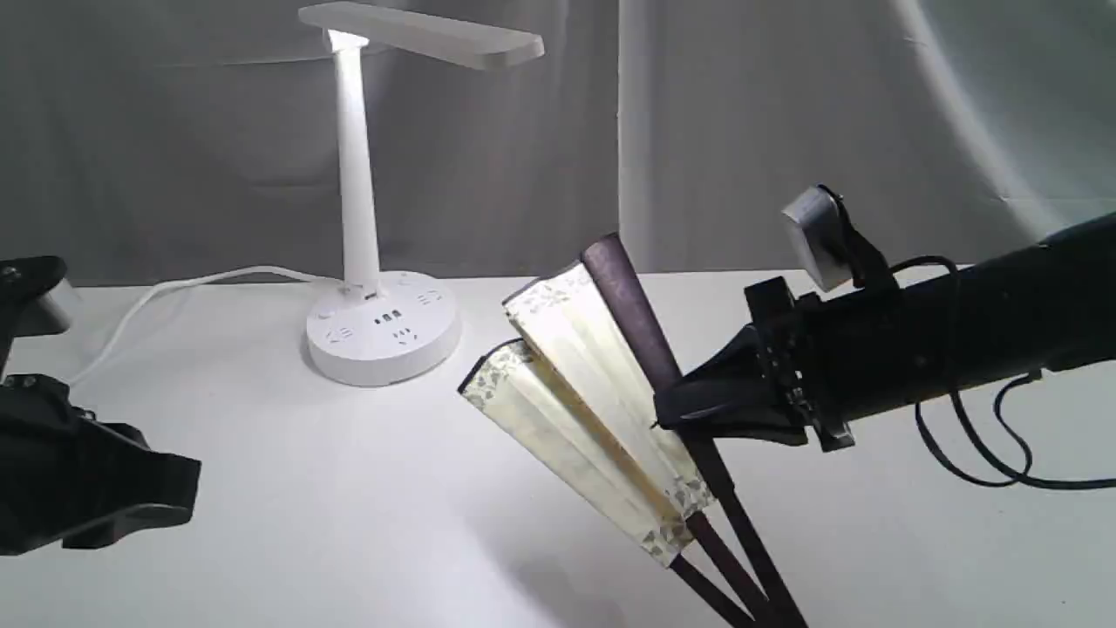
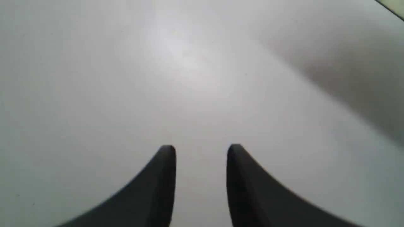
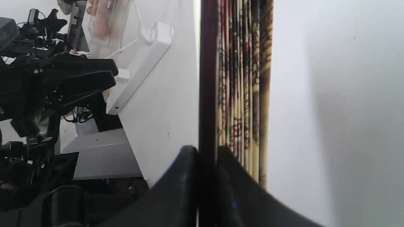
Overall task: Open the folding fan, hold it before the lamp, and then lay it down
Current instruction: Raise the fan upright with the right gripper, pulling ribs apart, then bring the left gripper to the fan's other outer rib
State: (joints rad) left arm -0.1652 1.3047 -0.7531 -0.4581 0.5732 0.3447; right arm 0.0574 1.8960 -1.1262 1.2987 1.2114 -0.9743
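The folding fan (image 1: 567,375) is matt cream pleated paper, and its dark guard (image 1: 632,314) looks like smooth wood. The lamp (image 1: 359,201) is white plastic with a slight sheen. The table (image 1: 288,506) is smooth and matt white. The backdrop (image 1: 785,131) is grey creased cloth. The left gripper (image 2: 201,149) and right gripper (image 3: 206,151) look like matt black plastic.

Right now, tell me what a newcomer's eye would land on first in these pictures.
The folding fan, half spread and tilted over the table right of centre, is pinched by its dark guard in the right claw. Behind it to the left stands the white lamp. The left claw hangs mostly shut and empty at the left edge.
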